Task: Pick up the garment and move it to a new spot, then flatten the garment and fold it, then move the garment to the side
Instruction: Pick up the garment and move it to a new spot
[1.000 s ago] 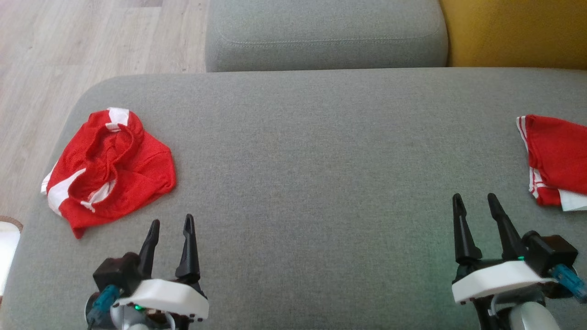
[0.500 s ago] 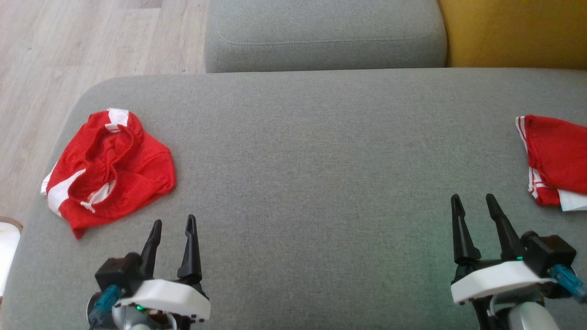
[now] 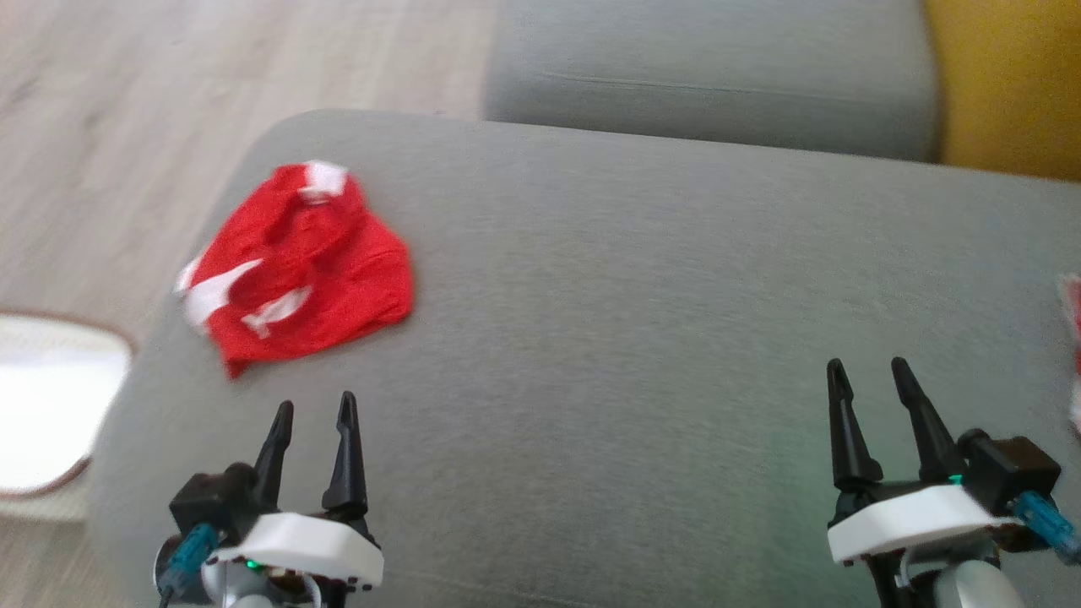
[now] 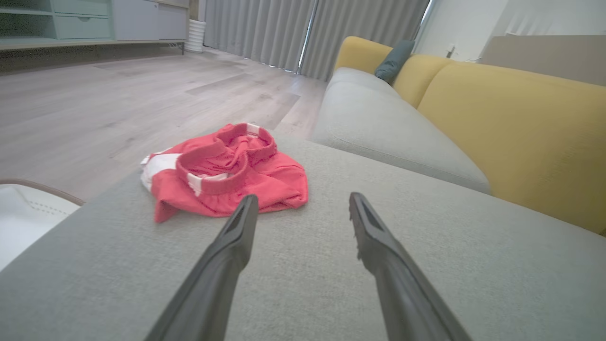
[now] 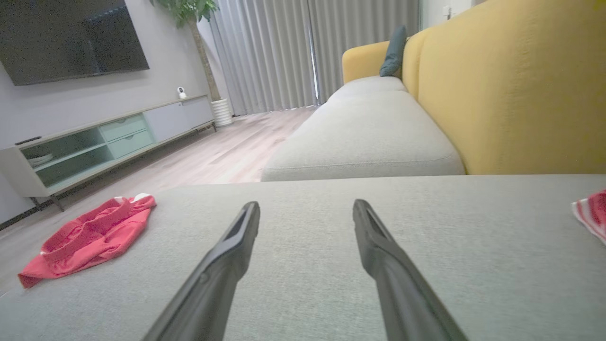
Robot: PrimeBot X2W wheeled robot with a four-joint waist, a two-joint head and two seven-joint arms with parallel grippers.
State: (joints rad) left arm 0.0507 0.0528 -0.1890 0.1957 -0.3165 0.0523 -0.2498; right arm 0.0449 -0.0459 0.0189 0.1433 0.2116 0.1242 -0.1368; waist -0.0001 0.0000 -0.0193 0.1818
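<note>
The crumpled red garment with white stripes lies in the upper left of the head view, on the grey cushion and close to its rounded corner. Beyond this corner there is the wooden floor and a white object at the left edge. The left gripper is at the lower left, with its two fingers apart and nothing between them. It is near the garment but does not touch it. The right gripper is at the lower right, also spread and empty, well apart from the garment.

The pick-up seems not yet begun, and several things could go wrong. The garment is so near the corner that a sideways push from the fingers could slide it off onto the floor. It is bunched, with a loop of waistband on top, so a shallow pinch may catch only one layer, and the cloth would then hang twisted and be harder to flatten. If the fingers go too deep, they may press into the soft cushion and take its cover too. A second red cloth shows at the right edge and could be taken for the target by mistake. The head view is also blurred, so the aim may be less sure.
</note>
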